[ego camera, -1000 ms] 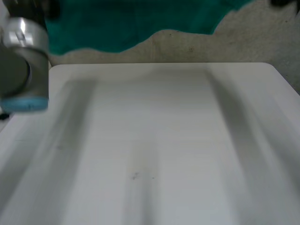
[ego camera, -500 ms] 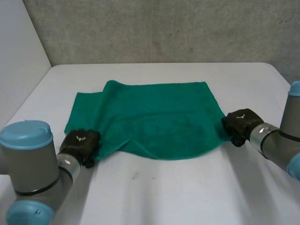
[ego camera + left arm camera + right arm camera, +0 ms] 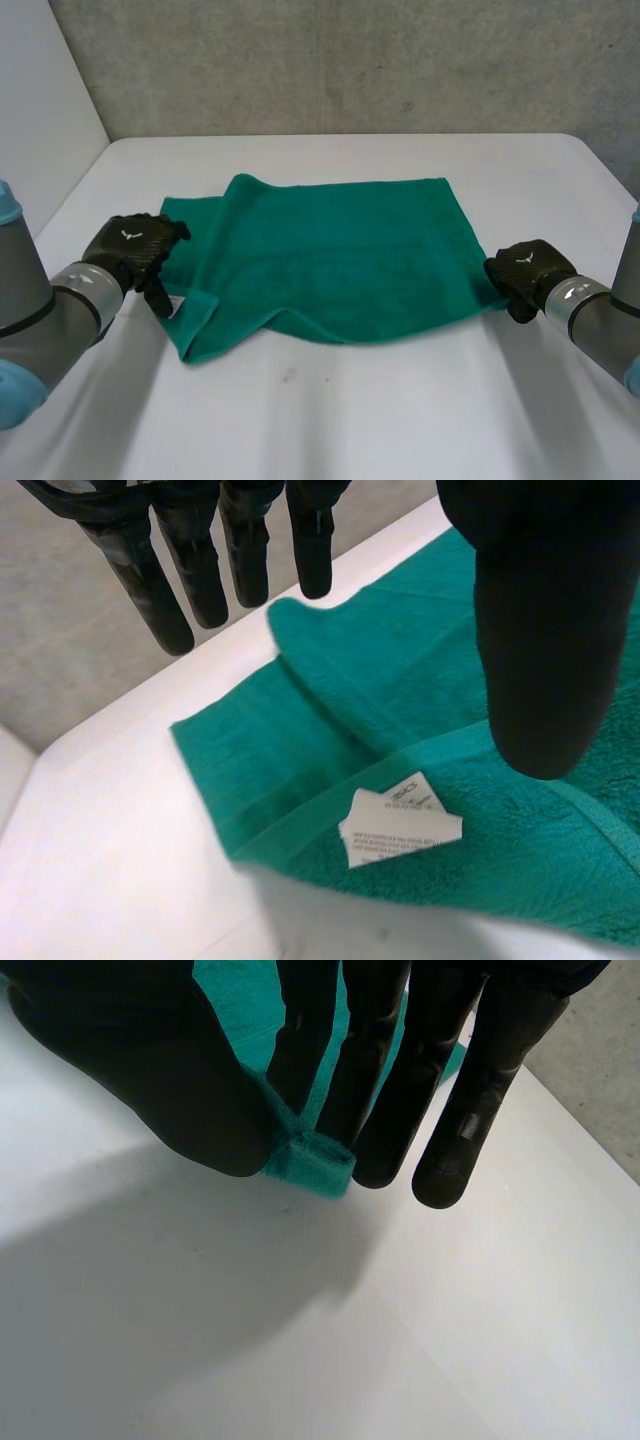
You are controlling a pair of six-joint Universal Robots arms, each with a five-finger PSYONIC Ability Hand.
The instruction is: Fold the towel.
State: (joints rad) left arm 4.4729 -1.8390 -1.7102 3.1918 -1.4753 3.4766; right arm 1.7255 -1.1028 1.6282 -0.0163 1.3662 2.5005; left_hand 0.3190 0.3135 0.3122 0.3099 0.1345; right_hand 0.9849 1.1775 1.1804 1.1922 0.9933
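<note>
A towel corner pinched by right hand; left hand spread (near label).

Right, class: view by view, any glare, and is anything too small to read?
Head view: no glare on the table; the towel is evenly lit. Left wrist view: no glare; the print on the white label is too small to read. Right wrist view: no glare on the table.

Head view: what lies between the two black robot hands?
In the head view, the rumpled green terry towel lies between left hand and right hand.
</note>
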